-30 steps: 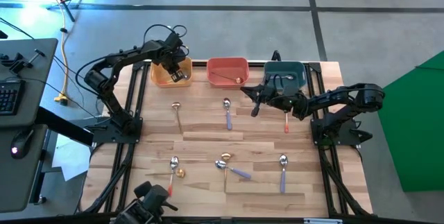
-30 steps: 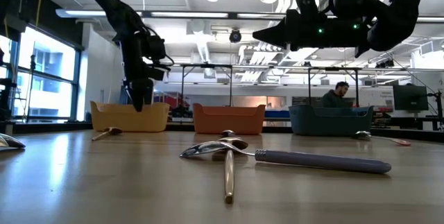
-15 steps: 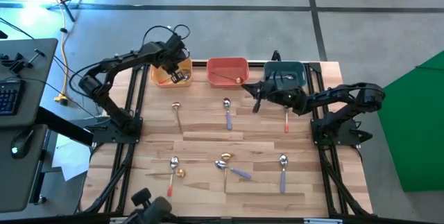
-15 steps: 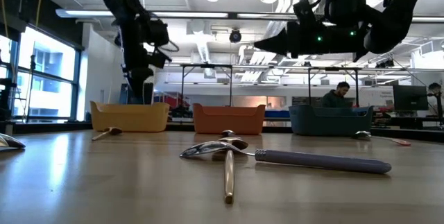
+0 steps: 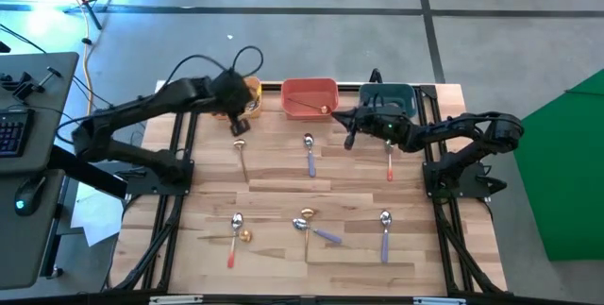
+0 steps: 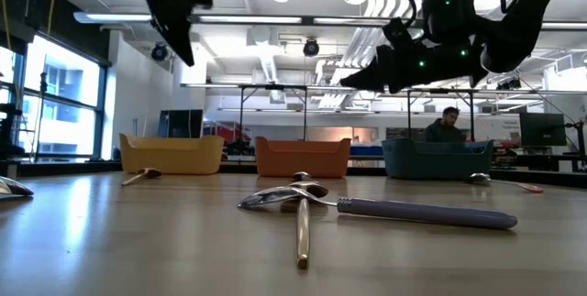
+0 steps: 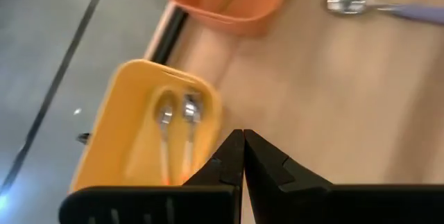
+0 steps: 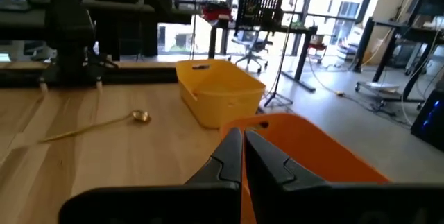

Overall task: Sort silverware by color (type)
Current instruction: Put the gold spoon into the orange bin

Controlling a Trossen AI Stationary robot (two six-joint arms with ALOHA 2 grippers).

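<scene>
Spoons lie scattered on the wooden table: a gold one (image 5: 242,154), a purple-handled one (image 5: 310,154) and a red-handled one (image 5: 389,163) in the far half, and several more toward the near edge (image 5: 304,228). In the low view a gold spoon (image 6: 302,227) and a purple-handled spoon (image 6: 394,209) lie crossed. My left gripper (image 5: 238,126) (image 7: 243,141) hangs shut above the table, just near of the yellow bin (image 7: 132,134), which holds two spoons (image 7: 177,116). My right gripper (image 5: 347,143) (image 8: 243,137) is shut, in the air in front of the red bin (image 5: 310,97).
The yellow bin, the red bin with one spoon (image 5: 307,107) in it, and a teal bin (image 5: 389,99) stand in a row along the far edge. Black frame rails (image 5: 179,154) run down both table sides. A person (image 6: 447,124) sits in the room behind.
My left gripper has risen out of the yellow bin and moved toward the near edge, now over the table by the gold spoon. My right gripper has stayed in place and tipped its fingertips down a little. No spoon on the table has moved.
</scene>
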